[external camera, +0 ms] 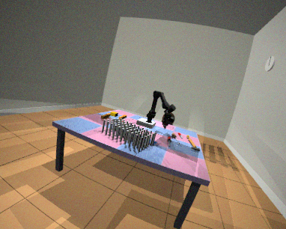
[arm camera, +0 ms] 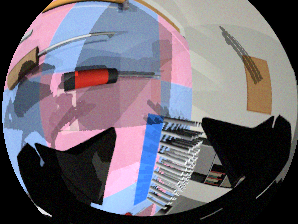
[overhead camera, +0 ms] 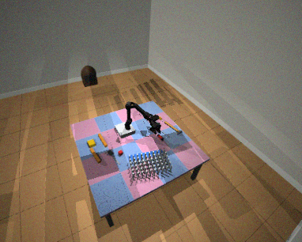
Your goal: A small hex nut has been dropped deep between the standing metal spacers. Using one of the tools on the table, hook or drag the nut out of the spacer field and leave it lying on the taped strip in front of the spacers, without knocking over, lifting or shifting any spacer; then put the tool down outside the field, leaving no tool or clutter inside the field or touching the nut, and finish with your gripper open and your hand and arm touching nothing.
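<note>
Well, the nut itself I can't make out; it's hidden or too small to tell among the upright metal spacers (overhead camera: 149, 164) (external camera: 130, 132) (arm camera: 175, 165), with the blue strip (overhead camera: 139, 154) (arm camera: 148, 157) running along their edge. Away from them, the claw (overhead camera: 156, 130) (external camera: 165, 125) (arm camera: 160, 127) hangs above the surface (overhead camera: 108, 194) (external camera: 185, 165) (arm camera: 125, 140), spread wide and holding nothing. A red-and-black-handled tool (overhead camera: 160, 137) (external camera: 169, 138) (arm camera: 92, 79) lies near it, and a yellow block (overhead camera: 92, 143) (external camera: 114, 114) sits well apart.

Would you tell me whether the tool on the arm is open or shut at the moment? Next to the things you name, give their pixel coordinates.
Open: the tool's (arm camera: 159, 132) two fingers stand wide apart, nothing between them.
</note>
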Tool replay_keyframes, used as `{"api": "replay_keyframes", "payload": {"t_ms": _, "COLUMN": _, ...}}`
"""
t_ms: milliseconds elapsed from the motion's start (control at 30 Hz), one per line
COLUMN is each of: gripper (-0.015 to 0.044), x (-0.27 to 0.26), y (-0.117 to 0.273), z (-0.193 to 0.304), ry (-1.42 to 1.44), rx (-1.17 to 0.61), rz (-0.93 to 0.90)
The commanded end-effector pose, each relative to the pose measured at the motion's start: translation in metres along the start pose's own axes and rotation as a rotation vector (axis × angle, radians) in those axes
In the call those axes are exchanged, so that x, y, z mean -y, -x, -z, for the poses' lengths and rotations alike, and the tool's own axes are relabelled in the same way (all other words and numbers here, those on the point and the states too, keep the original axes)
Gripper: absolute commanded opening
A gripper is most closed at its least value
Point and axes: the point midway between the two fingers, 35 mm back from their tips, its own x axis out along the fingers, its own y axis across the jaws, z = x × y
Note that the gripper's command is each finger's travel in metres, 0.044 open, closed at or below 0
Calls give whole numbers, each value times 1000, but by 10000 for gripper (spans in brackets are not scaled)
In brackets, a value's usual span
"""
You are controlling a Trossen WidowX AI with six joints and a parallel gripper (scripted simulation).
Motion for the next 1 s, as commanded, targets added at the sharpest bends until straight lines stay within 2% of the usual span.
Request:
{"api": "replay_keyframes", "payload": {"t_ms": 0, "gripper": 440, "x": -36, "y": 25, "z": -58, "ry": 511, "rx": 57, "rz": -101}}
{"api": "replay_keyframes", "payload": {"t_ms": 233, "gripper": 440, "x": -81, "y": 77, "z": -116, "ry": 1170, "rx": 160, "rz": -153}}
{"api": "replay_keyframes", "payload": {"t_ms": 433, "gripper": 440, "x": -115, "y": 126, "z": -145, "ry": 1685, "rx": 238, "rz": -149}}
{"api": "replay_keyframes", "payload": {"t_ms": 867, "gripper": 440, "x": -116, "y": 127, "z": -146, "ry": 1697, "rx": 239, "rz": -149}}
{"api": "replay_keyframes", "payload": {"t_ms": 967, "gripper": 440, "x": -128, "y": 114, "z": -143, "ry": 1697, "rx": 239, "rz": -149}}
